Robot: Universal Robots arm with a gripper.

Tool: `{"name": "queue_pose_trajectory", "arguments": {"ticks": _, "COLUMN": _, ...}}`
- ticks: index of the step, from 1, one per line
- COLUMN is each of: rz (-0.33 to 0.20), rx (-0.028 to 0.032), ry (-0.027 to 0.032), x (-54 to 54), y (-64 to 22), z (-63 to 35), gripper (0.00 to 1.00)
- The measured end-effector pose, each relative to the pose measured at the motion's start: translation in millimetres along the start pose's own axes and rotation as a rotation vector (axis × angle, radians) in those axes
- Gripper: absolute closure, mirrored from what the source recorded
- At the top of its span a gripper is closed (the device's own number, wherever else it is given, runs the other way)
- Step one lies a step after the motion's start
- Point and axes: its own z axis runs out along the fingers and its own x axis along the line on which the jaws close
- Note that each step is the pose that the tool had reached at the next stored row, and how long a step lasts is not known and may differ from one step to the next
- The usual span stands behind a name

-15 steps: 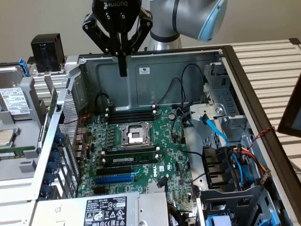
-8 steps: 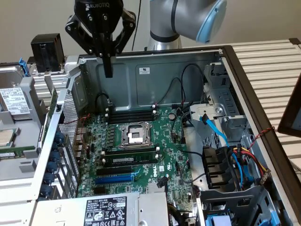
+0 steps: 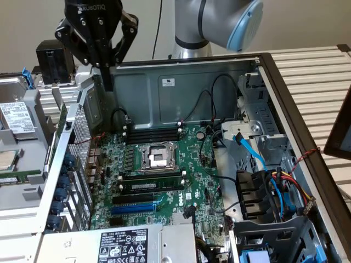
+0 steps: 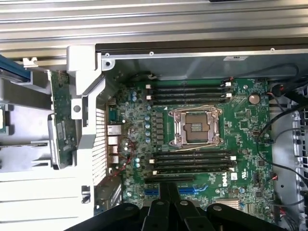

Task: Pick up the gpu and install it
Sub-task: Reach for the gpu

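My gripper [image 3: 108,82], clenched on nothing, hangs over the motherboard inside the case. Lowered so, I fear it strikes the board, not grasping the gpu [image 4: 60,120].

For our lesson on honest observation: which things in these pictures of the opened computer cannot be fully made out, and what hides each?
gpu: exterior view, the case's rear wall hides most of it.
Blue slot: wrist view, the shut claw covers its middle.
Power supply label: exterior view, print too small to read.
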Motion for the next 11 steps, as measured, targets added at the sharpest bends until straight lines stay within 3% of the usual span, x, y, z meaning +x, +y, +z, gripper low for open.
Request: {"name": "queue_pose_trajectory", "arguments": {"ticks": 11, "rz": 0.002, "rx": -0.0138, "ry": 0.0009, "x": 48.5, "y": -3.6, "z": -0.9, "gripper": 0.89}}
